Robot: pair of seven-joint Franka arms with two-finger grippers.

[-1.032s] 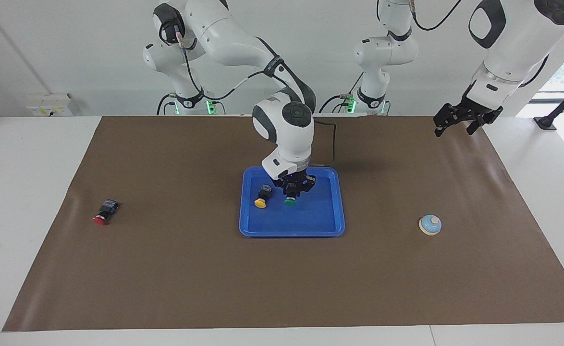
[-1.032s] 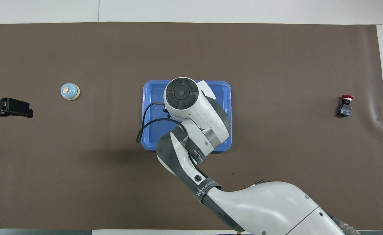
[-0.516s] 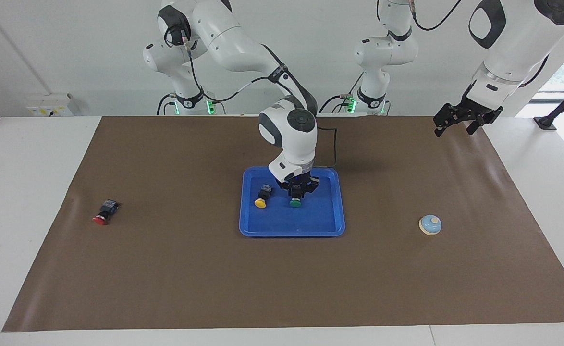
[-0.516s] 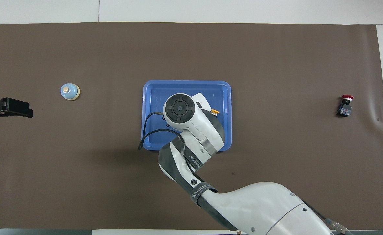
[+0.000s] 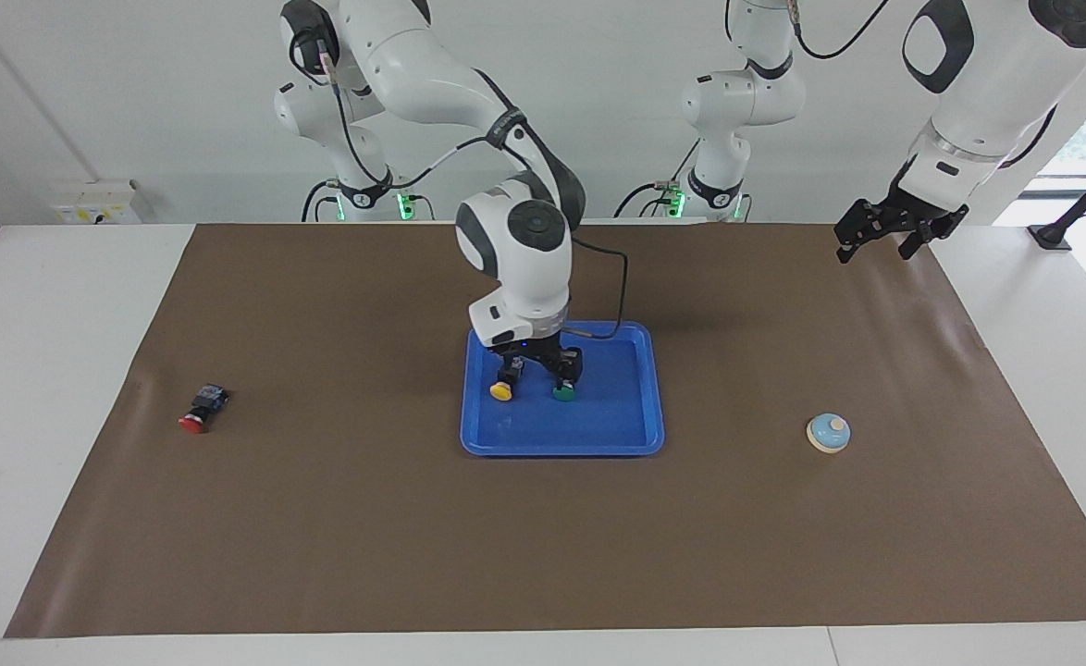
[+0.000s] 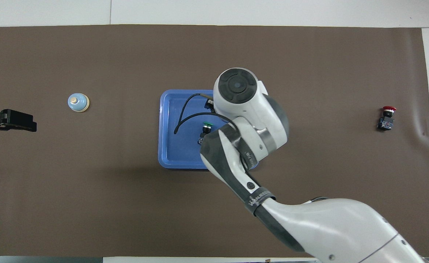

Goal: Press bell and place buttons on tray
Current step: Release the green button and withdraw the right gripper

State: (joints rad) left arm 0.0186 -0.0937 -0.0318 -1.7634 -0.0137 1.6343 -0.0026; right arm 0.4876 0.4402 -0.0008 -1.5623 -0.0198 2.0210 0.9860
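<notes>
The blue tray (image 5: 561,437) lies at the middle of the brown mat. On it rest the yellow button (image 5: 501,390) and the green button (image 5: 562,393), side by side. My right gripper (image 5: 538,370) hangs open low over the tray, its fingers straddling the gap between the two buttons and holding nothing. The red button (image 5: 195,421) lies on its side on the mat toward the right arm's end. The light-blue bell (image 5: 828,433) sits toward the left arm's end. My left gripper (image 5: 887,228) waits open in the air at that end. In the overhead view the green button (image 6: 207,125), bell (image 6: 78,102) and red button (image 6: 387,117) show; the wrist hides the yellow one.
The brown mat (image 5: 367,518) covers most of the white table. A black cable (image 5: 619,296) loops from the right wrist over the tray's rim nearest the robots. Nothing else stands on the mat.
My right gripper has opened and let go of the green button, which now lies on the tray. Its wrist has swung toward the right arm's end. The left arm has not moved.
</notes>
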